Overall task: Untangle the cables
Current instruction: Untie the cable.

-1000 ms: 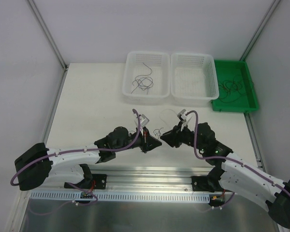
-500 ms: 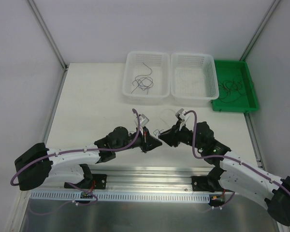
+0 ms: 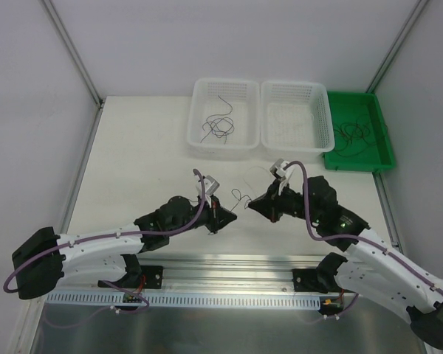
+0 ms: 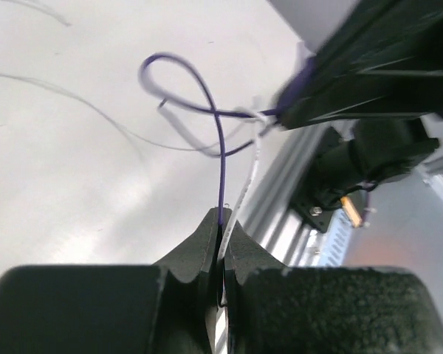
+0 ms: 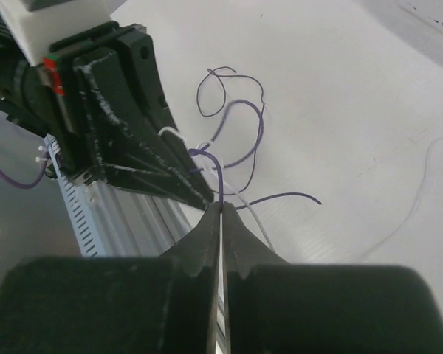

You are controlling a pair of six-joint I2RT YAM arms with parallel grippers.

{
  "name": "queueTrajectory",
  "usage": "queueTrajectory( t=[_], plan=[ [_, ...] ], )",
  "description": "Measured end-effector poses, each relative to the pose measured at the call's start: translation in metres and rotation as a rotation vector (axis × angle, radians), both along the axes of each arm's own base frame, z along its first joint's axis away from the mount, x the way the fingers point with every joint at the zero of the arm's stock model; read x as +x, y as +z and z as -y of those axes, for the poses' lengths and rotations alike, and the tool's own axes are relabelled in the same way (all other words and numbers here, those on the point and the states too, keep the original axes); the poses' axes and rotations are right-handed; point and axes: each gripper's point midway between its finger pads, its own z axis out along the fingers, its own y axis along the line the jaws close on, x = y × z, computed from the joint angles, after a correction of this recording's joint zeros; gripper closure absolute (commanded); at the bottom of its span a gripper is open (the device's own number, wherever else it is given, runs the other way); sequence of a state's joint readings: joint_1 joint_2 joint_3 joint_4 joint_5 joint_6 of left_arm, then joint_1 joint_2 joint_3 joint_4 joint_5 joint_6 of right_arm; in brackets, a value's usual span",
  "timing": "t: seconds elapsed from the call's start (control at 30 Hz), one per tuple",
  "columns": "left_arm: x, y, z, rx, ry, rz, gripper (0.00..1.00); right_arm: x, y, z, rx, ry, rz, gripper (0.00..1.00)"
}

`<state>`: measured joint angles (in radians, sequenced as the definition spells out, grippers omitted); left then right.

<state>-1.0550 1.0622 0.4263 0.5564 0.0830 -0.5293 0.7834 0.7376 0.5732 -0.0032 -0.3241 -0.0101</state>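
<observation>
**Thin cables (image 3: 240,196) being pinched from both sides**

The left gripper (image 3: 221,219) is being pressed together on a purple strand (image 4: 220,147), which is running straight out from its tips into a loop just ahead. The small tangle of purple and white cables is being held between the two grippers, likely so that it can be drawn apart. The right gripper (image 3: 260,204) is being clamped on strands at its own tips.

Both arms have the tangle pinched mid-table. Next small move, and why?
Probably ease the left gripper and right gripper slowly apart. Both are shut on the cables, and a purple loop crosses a white strand between them; gentle tension might open that crossing.
</observation>
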Motion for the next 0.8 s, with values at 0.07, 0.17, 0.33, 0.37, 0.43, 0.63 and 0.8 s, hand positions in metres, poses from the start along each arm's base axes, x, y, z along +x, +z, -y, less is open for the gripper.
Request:
queueTrajectory(
  t=[0.07,0.17,0.33,0.37,0.43,0.63,0.8],
  plan=[
    [0.007,-0.003,-0.011,0.043,0.054,0.018,1.0,-0.005,0.014,0.004,-0.04,0.019,-0.008,0.99],
    [0.017,-0.011,-0.028,0.128,0.133,0.038,1.0,-0.011,0.037,0.008,-0.089,0.05,-0.016,0.99],
    [0.03,-0.032,-0.053,0.276,0.231,0.056,1.0,-0.021,0.051,0.012,-0.174,0.091,-0.089,0.99],
    [0.031,-0.036,-0.057,0.301,0.239,0.057,1.0,-0.024,0.05,0.013,-0.189,0.1,-0.111,0.99],
    [0.031,-0.042,-0.062,0.337,0.248,0.058,1.0,-0.029,0.049,0.014,-0.214,0.116,-0.153,0.99],
    [0.032,-0.052,-0.07,0.392,0.258,0.057,1.0,-0.041,0.061,0.004,-0.209,0.188,-0.257,0.99],
    [0.03,-0.052,-0.069,0.398,0.241,0.067,1.0,-0.025,0.064,0.014,-0.261,0.086,-0.218,0.93]
  ],
)
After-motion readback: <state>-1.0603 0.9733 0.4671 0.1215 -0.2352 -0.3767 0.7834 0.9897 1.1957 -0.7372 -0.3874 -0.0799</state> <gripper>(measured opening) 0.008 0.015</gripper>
